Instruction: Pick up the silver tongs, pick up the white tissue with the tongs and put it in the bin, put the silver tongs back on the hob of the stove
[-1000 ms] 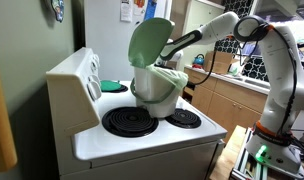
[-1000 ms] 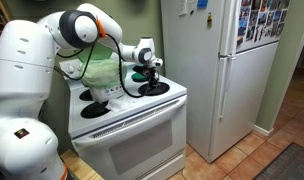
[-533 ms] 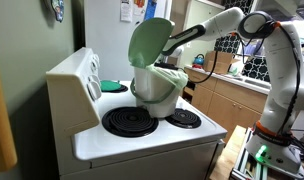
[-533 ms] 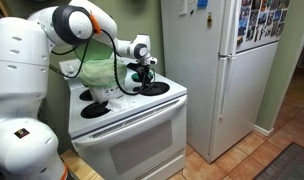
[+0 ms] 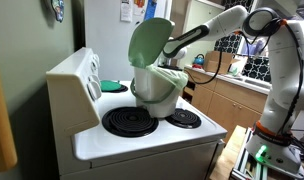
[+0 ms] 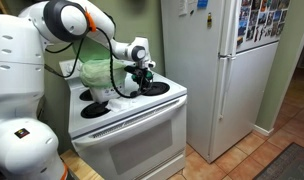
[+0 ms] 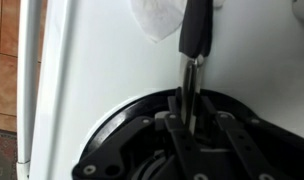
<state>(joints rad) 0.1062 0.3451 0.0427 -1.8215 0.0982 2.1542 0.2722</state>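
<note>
My gripper (image 7: 189, 108) is shut on the silver tongs (image 7: 192, 75). They reach forward over the white hob (image 7: 92, 80), and their black end (image 7: 197, 30) lies right beside the white tissue (image 7: 157, 18) at the top edge of the wrist view. A black coil burner (image 7: 112, 140) is under the fingers. In an exterior view the gripper (image 6: 143, 74) hangs low over the front burner (image 6: 152, 88), next to the bin (image 6: 97, 72). In an exterior view the cream bin (image 5: 160, 92) with its raised green lid (image 5: 150, 42) stands mid-hob and hides the gripper.
A flat dark green dish (image 5: 112, 87) lies at the back of the stove by the raised panel (image 5: 72, 80). A white fridge (image 6: 217, 70) stands beside the stove. Wooden cabinets (image 5: 232, 100) stand behind the arm.
The arm has shifted slightly at about the same height; the gripper has stayed shut on the tongs over the burner. The bin and tissue have not moved.
</note>
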